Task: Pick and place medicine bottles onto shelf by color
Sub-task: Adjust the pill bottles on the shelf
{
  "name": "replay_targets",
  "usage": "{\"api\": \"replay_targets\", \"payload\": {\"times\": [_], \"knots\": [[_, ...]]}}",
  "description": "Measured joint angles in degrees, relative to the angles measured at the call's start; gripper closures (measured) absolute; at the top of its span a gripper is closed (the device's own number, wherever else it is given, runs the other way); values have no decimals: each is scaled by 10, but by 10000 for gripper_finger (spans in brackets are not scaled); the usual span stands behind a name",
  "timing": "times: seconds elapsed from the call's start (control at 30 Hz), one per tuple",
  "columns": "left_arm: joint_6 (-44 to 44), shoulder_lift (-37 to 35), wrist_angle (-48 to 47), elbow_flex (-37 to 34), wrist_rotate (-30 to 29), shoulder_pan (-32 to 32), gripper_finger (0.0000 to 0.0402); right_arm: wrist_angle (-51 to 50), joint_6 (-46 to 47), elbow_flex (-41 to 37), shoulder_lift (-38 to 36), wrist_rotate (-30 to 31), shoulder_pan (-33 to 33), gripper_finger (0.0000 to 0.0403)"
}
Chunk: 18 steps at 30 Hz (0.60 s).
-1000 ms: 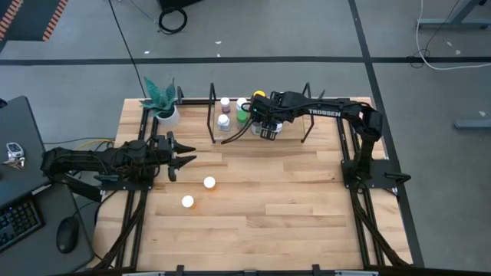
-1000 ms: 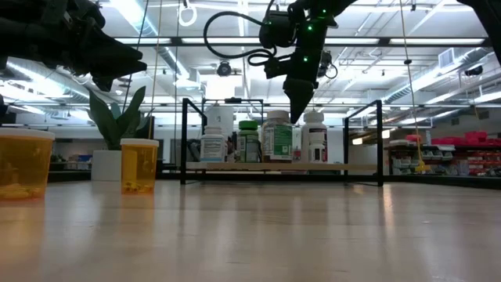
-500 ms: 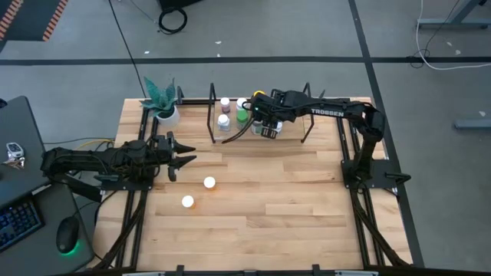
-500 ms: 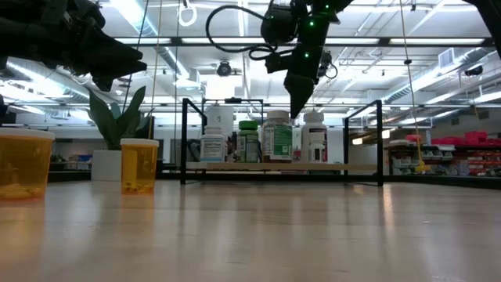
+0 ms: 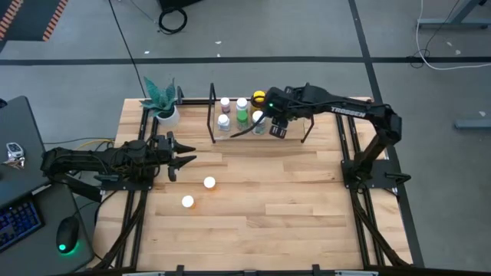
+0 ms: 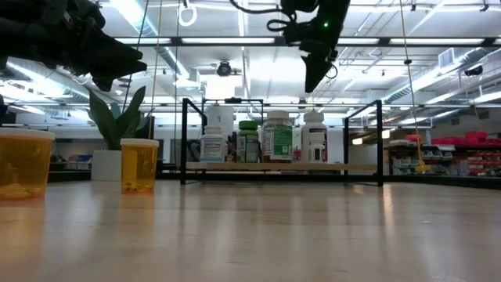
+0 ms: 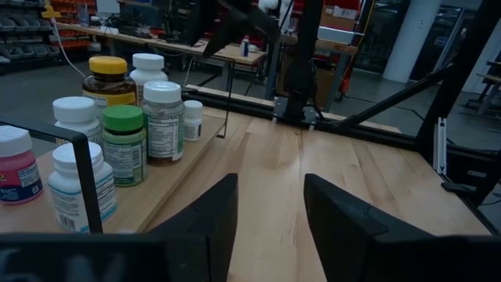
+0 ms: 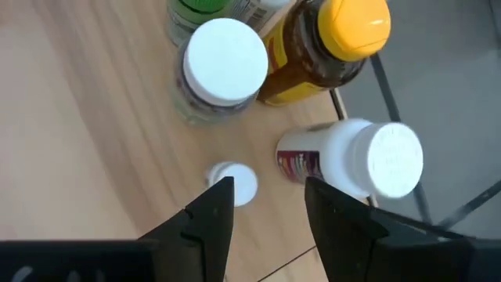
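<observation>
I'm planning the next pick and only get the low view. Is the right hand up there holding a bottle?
Observer: No. Its wrist view shows the right hand open and empty above the shelf.
Operator: What's directly beneath it?
Observer: A tiny white-capped bottle, standing beside a larger white bottle.
Operator: And the left hand?
Observer: From above, the left hand is open over the table's left side, with an orange bottle just in front of it.
</observation>
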Motion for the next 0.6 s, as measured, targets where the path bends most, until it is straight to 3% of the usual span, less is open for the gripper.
{"api": "replay_targets", "payload": {"times": [0.6], "knots": [[0,0,0,0,0,0,247,87,45,-160,-104,3,-16,238]]}}
